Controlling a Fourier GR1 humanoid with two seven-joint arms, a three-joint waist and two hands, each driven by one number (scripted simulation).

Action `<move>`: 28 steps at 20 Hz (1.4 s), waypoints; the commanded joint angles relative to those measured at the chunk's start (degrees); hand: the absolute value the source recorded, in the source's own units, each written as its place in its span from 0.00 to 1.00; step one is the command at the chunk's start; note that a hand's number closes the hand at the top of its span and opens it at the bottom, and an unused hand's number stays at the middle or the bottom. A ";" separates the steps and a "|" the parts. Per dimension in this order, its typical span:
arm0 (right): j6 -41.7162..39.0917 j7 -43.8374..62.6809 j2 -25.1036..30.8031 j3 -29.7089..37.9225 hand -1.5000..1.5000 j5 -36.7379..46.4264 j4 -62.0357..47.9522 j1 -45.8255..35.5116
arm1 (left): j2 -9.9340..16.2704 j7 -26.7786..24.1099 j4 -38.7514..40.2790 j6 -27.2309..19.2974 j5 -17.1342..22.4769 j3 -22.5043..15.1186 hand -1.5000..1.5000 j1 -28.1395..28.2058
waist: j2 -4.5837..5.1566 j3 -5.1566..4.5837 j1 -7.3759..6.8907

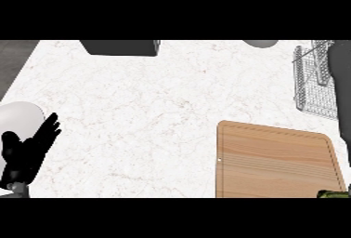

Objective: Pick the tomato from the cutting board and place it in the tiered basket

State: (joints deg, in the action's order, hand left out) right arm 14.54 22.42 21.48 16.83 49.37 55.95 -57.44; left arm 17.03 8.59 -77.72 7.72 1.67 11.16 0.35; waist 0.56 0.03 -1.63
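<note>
While the left robot hand (27, 151) rests open at the worktop's (137, 107) left edge, board (274, 160) lies right; wire basket (314, 83) beyond it.

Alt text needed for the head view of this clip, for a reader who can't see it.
A wooden cutting board lies on the white marble counter at lower right, with no tomato visible on it. A wire tiered basket stands at the upper right edge. The robot's left hand rests open at the left edge, fingers up; the right hand is out of view.
</note>
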 commanded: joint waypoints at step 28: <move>-1.86 -24.79 23.77 -12.24 1.00 23.87 -44.08 -16.97 | -0.19 1.09 -2.82 0.85 -0.58 -0.25 0.50 -0.81 | 0.94 0.08 -2.48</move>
State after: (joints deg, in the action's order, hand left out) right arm 13.75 -1.40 44.35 4.47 72.45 15.76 -73.09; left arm 16.38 8.76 -79.05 8.34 0.74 10.64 0.01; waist 1.24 0.05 -3.41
